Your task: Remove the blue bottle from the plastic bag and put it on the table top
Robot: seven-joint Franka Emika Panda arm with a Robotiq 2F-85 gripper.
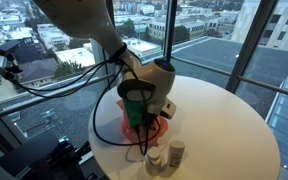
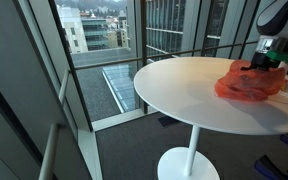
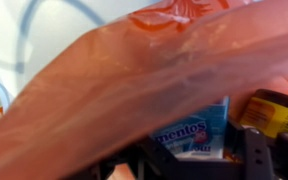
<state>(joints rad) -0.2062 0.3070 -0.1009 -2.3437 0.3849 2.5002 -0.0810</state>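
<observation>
Dark parts of the Robotiq gripper [image 3: 192, 162] showed along the lower edge of the wrist view, and the jaws stood spread.

Item 1: translucent orange plastic bag [image 3: 134, 80]. Its crumpled film filled most of that view, directly ahead of the gripper.

Item 2: blue bottle with a white "mentos" label [image 3: 196, 130]. It lay just beyond the jaws, below the edge of the film; whether it was inside the bag could not be determined.

Item 3: dark-lidded yellow jar [image 3: 274, 112], just beside the bottle.

Item 4: round white table [image 1: 224, 120]. It bore the bag near its edge, with the arm bent down over the bag in both exterior views.

Item 5: two small white bottles [image 1: 176, 151], which stood upright on the tabletop near the bag.
</observation>
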